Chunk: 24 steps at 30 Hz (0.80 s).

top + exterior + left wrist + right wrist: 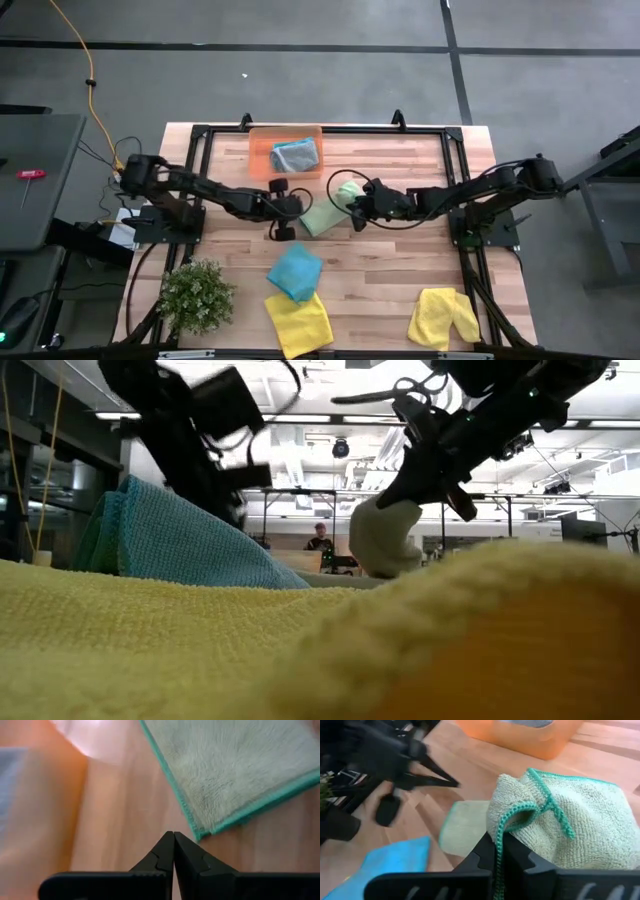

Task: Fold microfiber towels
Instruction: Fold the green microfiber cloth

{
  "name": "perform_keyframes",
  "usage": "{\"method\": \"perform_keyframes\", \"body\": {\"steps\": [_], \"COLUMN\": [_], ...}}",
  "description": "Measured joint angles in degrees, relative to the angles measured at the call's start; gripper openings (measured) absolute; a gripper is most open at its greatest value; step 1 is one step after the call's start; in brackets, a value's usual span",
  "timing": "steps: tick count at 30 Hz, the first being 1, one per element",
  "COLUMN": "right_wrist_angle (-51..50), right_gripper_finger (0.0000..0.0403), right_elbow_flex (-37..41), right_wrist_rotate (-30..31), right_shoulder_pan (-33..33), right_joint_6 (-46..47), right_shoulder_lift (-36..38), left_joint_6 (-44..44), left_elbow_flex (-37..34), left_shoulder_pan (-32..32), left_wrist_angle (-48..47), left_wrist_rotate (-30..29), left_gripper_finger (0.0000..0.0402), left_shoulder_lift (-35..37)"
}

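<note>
A light green towel with a teal-stitched hem lies mid-table, and its right part is raised and bunched. My right gripper is shut on that raised part. My left gripper is shut and empty. It hovers over bare wood just off the towel's left corner without touching it. A teal-blue towel and two yellow towels lie flat near the front edge. A grey towel lies in the orange tray. My right gripper pinches the light green towel's teal-stitched hem between its two fingers. The fingers slant down from the table's right. The held part bulges in a slack bunch beyond the fingers, lifted off the wood. The towel's left part stays flat on the table.
The orange tray stands at the table's far edge behind the towel. A bushy green plant sits at the front left. The black frame rail borders the table. A person is far off in the room.
</note>
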State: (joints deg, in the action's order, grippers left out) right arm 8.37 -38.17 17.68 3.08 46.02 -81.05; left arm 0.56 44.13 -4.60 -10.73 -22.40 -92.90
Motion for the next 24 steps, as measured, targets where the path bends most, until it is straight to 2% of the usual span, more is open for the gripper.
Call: {"method": "perform_keyframes", "body": {"steps": [6, 8, 12, 17, 24], "right_wrist_angle": [0.31, 0.32, 0.34, 0.48, 0.06], "right_gripper_finger": [0.0000, 0.0000, 0.0000, 0.0000, 0.0000], "right_elbow_flex": [0.00, 0.00, 0.00, 0.00, 0.00], "right_wrist_rotate": [2.48, 3.40, 3.77, 3.79, 3.79], "right_shoulder_pan": [-0.45, -0.45, -0.45, -0.43, -0.44], "right_joint_6": [-1.47, -1.54, -2.82, -3.15, -2.58], "right_shoulder_lift": [-0.27, -0.27, -0.27, -0.27, -0.25], "left_joint_6": [5.82, 7.13, 8.52, 14.16, 25.49], "left_elbow_flex": [-0.02, 0.01, -0.17, -0.17, -0.19], "left_shoulder_pan": [5.31, 7.61, 12.02, 16.89, 20.96], "left_wrist_angle": [-9.61, -9.74, -9.21, -8.93, -7.66], "left_wrist_rotate": [-7.44, -9.73, -10.26, -11.70, -17.74], "left_gripper_finger": [0.0000, 0.0000, 0.0000, 0.0000, 0.0000], "left_shoulder_lift": [10.92, 13.66, 17.18, 16.61, 7.20]}}
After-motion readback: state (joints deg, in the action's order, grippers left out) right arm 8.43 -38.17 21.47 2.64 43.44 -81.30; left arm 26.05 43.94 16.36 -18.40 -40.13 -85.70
